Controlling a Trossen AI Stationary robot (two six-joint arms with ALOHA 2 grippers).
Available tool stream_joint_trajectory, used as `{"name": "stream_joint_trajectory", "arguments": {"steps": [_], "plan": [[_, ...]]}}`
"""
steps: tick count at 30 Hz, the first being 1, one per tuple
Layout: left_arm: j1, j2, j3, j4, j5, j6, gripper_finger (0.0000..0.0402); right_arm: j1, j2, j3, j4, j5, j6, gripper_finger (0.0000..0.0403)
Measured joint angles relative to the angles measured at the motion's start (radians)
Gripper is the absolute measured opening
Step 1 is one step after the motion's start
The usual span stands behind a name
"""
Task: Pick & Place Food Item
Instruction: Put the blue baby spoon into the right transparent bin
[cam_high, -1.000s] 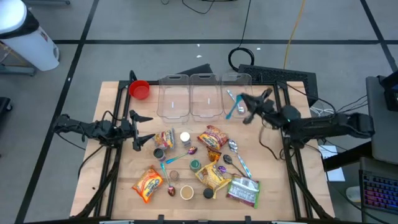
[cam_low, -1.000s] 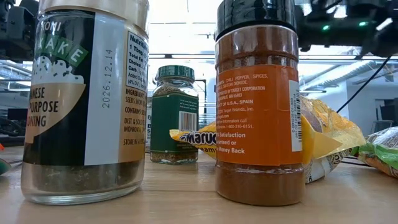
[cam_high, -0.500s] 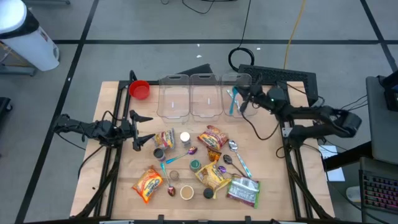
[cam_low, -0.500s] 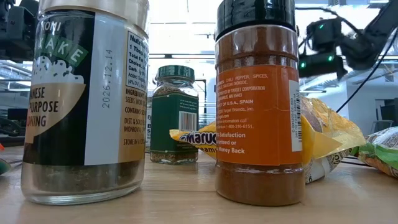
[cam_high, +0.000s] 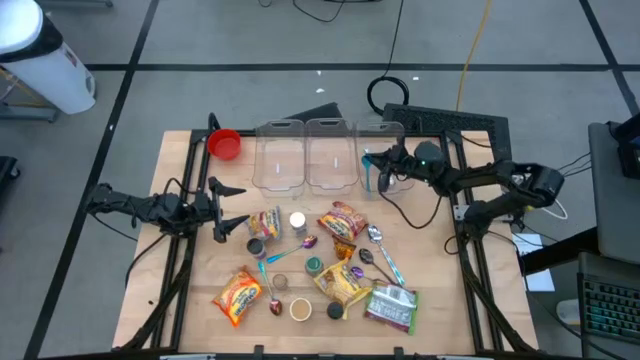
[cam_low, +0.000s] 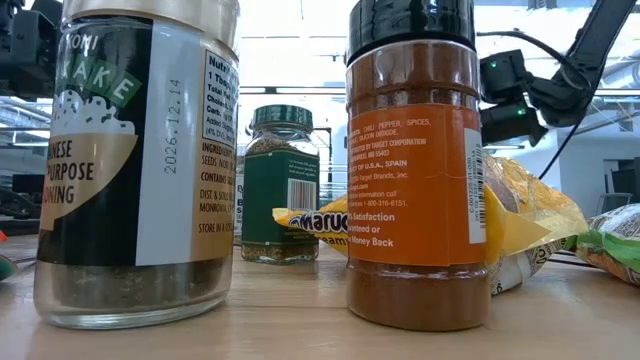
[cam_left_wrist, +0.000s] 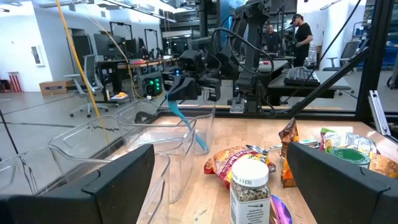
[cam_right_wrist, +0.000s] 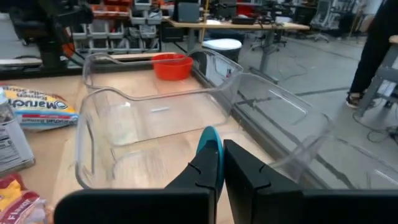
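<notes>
My right gripper (cam_high: 380, 167) is shut on a blue utensil (cam_high: 368, 173) over the rightmost of three clear containers (cam_high: 380, 135) at the table's far edge. In the left wrist view the blue utensil (cam_left_wrist: 186, 124) slants down from my right gripper (cam_left_wrist: 189, 84) into that container (cam_left_wrist: 155, 134). My left gripper (cam_high: 228, 210) is open and empty at the table's left, level with a white-lidded jar (cam_high: 297, 221). Snack packets (cam_high: 343, 222), spice jars (cam_low: 415, 170) and spoons (cam_high: 378, 245) lie on the table's middle and near part. My right gripper pinches the blue utensil near its upper end (cam_right_wrist: 209, 146) between its two fingers, and a rounded tip shows past them. The utensil hangs tilted below the fingers, clear of the table. Its lower end (cam_left_wrist: 200, 144) shows behind the clear container's wall; whether it touches I cannot tell.
A red bowl (cam_high: 225, 144) stands at the far left corner beside the left (cam_high: 278, 155) container. A keyboard (cam_high: 450, 122) and cables lie beyond the far right edge. Two large jars (cam_low: 135, 160) stand close to the low camera.
My right gripper has gone left, carrying the blue utensil from beside the rightmost container to over it, and has come lower. The utensil has turned from slanting across the table to hanging more steeply.
</notes>
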Motion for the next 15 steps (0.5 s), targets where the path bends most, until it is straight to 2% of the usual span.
{"name": "stream_joint_trajectory", "arguments": {"steps": [6,11,15], "plan": [[0.0,0.0,0.0,0.0,0.0,0.0,0.0374,0.001,0.0,0.001,-0.014,0.008,-0.034,0.0004],[0.0,0.0,0.0,0.0,0.0,0.0,0.0374,0.001,-0.001,0.001,-0.02,0.103,-0.101,0.0004],[0.0,0.0,0.0,0.0,0.0,0.0,0.0374,0.001,-0.001,0.001,-0.028,0.131,-0.1,0.0004]]}}
